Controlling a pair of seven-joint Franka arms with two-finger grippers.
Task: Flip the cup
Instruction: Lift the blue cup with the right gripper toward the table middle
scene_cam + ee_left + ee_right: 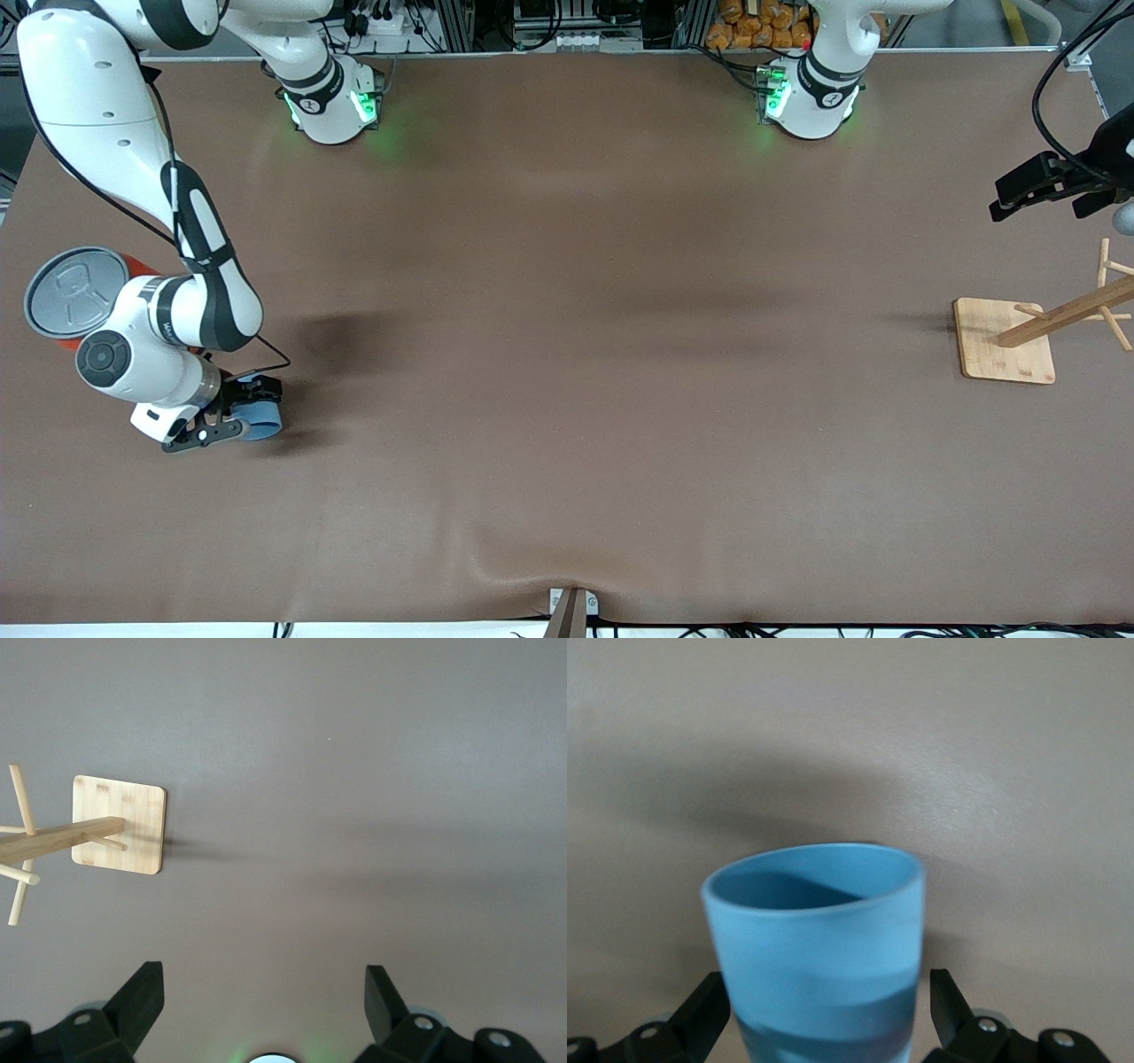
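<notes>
The small light blue cup (264,424) lies on its side on the brown table near the right arm's end, with its rim pointing toward the left arm's end. My right gripper (237,410) is low at the table and pointing almost straight down at it, its fingers open on either side of the cup's base end. In the right wrist view the cup (819,939) fills the space between the two black fingertips (709,1001), with a thin gap showing at one side. My left gripper (1036,199) waits open and empty in the air at the left arm's end; the left wrist view (263,979) shows bare table between its fingers.
A large orange-red can with a grey pull-tab lid (66,292) stands close beside my right arm's wrist, farther from the front camera than the cup. A wooden mug tree on a square base (1005,341) stands at the left arm's end, also in the left wrist view (120,824).
</notes>
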